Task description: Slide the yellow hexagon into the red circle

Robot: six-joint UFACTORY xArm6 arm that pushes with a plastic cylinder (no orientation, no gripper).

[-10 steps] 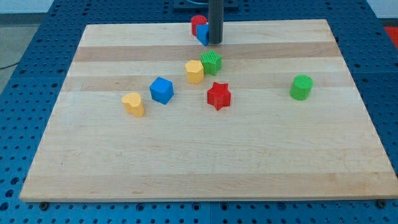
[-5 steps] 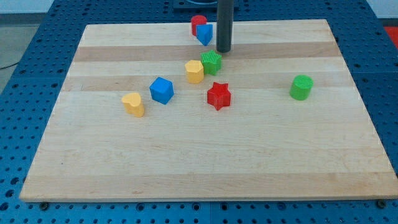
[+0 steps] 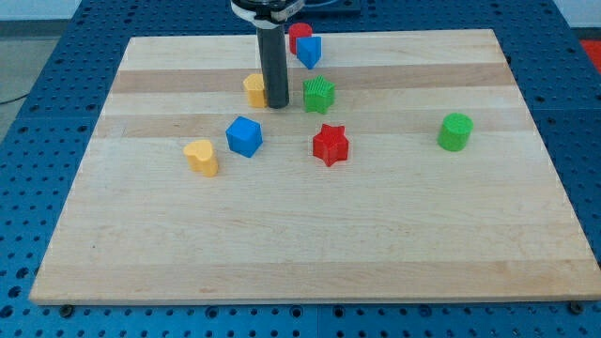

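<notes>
My tip [image 3: 276, 106] touches the right side of the yellow hexagon [image 3: 254, 89] on the desk [image 3: 394, 225]. The red circle [image 3: 299, 35] stands near the view's top, touching a blue block [image 3: 310, 51]. There is no claw, only the rod.

A robotics lab bench: a pale wooden board [image 3: 310, 235] sits on a blue perforated desk [image 3: 38, 84], with small coloured blocks scattered beneath a dark rod [image 3: 273, 66] descending from overhead.

Bright, even overhead light on my wooden board [image 3: 310, 235], soft short shadows under the blocks, no harsh glare, sharp focus throughout, slight perspective taper toward the view's top, colours vivid.
</notes>
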